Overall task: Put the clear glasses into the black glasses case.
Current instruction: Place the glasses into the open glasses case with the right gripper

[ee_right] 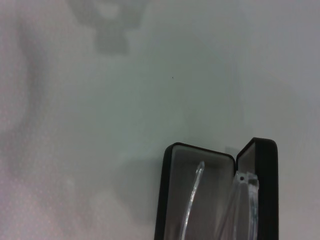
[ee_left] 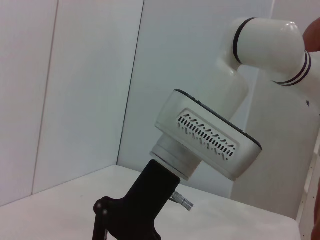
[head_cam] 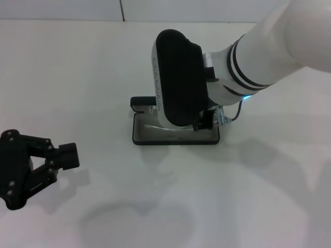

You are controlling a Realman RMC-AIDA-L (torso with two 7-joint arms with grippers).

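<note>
Inside the open black glasses case (head_cam: 176, 138), against its grey lining, the clear glasses (ee_right: 220, 205) are being shown, with one thin clear temple arm lying across the tray and the lens part close to the hinge side. On the white table (head_cam: 93, 67) the case is being seen near the centre, lid raised. Directly over it the right gripper (head_cam: 202, 123) is being held low; its fingers are mostly being hidden by the wrist housing, so whether they are apart or together cannot be told. Well apart, the left gripper (head_cam: 66, 155) is being kept near the table's left edge, jaws nearly closed.
</note>
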